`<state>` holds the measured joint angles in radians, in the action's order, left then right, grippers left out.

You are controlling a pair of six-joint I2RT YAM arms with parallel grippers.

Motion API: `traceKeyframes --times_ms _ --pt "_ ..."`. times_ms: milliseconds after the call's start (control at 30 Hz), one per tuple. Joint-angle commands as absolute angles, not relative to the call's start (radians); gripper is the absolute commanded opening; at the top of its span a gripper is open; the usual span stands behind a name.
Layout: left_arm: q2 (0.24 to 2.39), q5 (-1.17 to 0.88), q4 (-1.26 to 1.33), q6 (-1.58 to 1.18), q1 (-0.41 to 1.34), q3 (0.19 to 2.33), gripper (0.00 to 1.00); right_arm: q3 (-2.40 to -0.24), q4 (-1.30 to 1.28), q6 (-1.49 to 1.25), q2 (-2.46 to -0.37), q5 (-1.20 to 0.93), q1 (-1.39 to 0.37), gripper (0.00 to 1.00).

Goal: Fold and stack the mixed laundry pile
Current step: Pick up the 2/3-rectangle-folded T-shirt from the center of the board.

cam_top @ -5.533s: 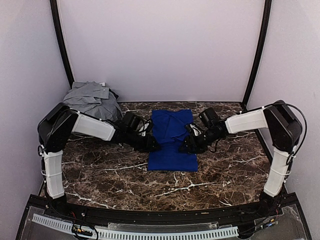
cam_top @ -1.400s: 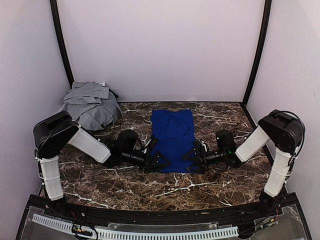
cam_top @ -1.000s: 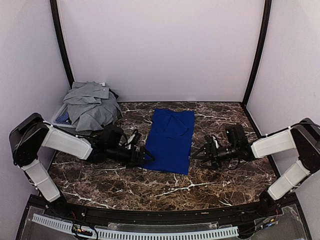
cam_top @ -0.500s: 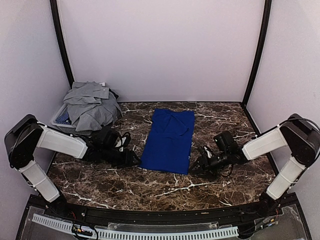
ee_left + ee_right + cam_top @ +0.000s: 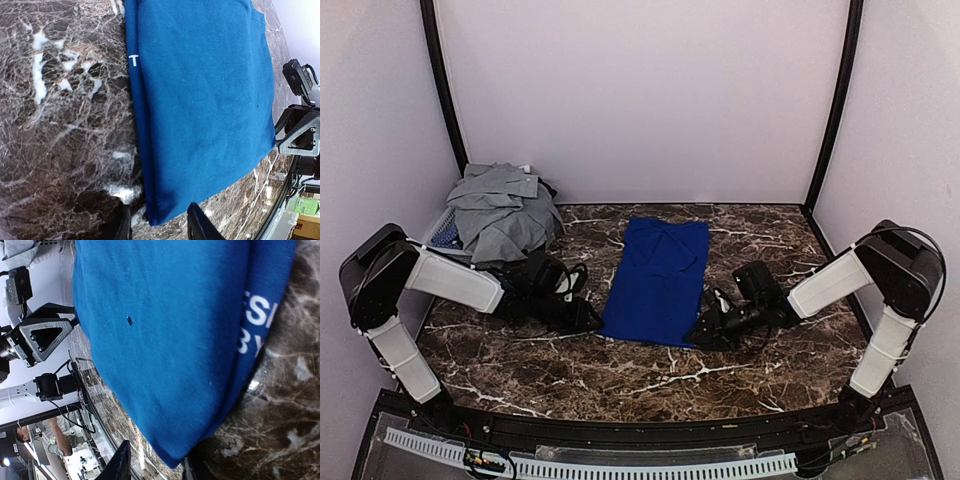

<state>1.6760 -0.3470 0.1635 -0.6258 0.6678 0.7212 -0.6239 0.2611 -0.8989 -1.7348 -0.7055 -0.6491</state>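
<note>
**Top view.** 1 royal-blue T-shirt [image 5: 658, 280], folded to a long strip, lies in the middle of the marble table [image 5: 620, 375], with its long axis running near to far. The left gripper [image 5: 588, 318] sits at its near-left corner and the right gripper [image 5: 705, 335] at its near-right corner; neither arm is nearer.

**Wrist views.** Each pair of fingertips [image 5: 199, 225] [image 5: 121, 462] stands apart, straddling a hem corner, not visibly clamped. The cloth extends away from both grippers.

**Far left.** 1 grey heap of garments [image 5: 505, 210] fills 1 mesh basket [image 5: 440, 232]; the pieces cannot be counted.

White "ES", "BY" on blue T-shirt [image 5: 165, 340]
</note>
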Motion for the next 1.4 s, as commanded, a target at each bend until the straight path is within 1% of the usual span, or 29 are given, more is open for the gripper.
traceKeyframes --times_ms 0,33,167,233,300,367,400,467,533,633,667,967,1367 --pt "1.725 -0.366 0.109 -0.592 0.668 0.719 0.36 -0.61 0.239 -0.912 -1.793 -0.626 -0.664 0.27" --pt "1.731 -0.371 0.112 -0.591 0.668 0.718 0.35 -0.609 0.242 -0.914 -1.794 -0.627 -0.665 0.25" --pt "1.728 -0.382 0.104 -0.586 0.674 0.712 0.31 -0.603 0.241 -0.917 -1.787 -0.626 -0.666 0.23" --pt "1.725 -0.382 0.1 -0.586 0.679 0.706 0.29 -0.603 0.241 -0.917 -1.785 -0.627 -0.667 0.19" --pt "1.728 -0.382 0.103 -0.591 0.683 0.699 0.27 -0.607 0.241 -0.916 -1.789 -0.63 -0.67 0.17" --pt "1.738 -0.385 0.107 -0.593 0.689 0.697 0.24 -0.613 0.241 -0.914 -1.799 -0.632 -0.673 0.12" --pt "1.74 -0.386 0.11 -0.594 0.694 0.698 0.23 -0.614 0.241 -0.914 -1.803 -0.633 -0.675 0.07" --pt "1.744 -0.388 0.118 -0.599 0.704 0.698 0.19 -0.618 0.245 -0.914 -1.807 -0.64 -0.678 0.0" --pt "1.746 -0.391 0.125 -0.604 0.715 0.699 0.14 -0.621 0.241 -0.911 -1.805 -0.64 -0.679 0.0" --pt "1.741 -0.397 0.127 -0.607 0.728 0.702 0.02 -0.619 0.234 -0.909 -1.785 -0.639 -0.681 0.0" --pt "1.732 -0.399 0.127 -0.608 0.73 0.701 0.0 -0.616 0.228 -0.906 -1.774 -0.637 -0.681 0.0" --pt "1.636 -0.407 0.11 -0.631 0.768 0.656 0.0 -0.579 0.129 -0.873 -1.599 -0.6 -0.693 0.0" --pt "1.506 -0.416 0.07 -0.689 0.863 0.602 0.0 -0.491 0.049 -0.912 -1.388 -0.588 -0.75 0.0"
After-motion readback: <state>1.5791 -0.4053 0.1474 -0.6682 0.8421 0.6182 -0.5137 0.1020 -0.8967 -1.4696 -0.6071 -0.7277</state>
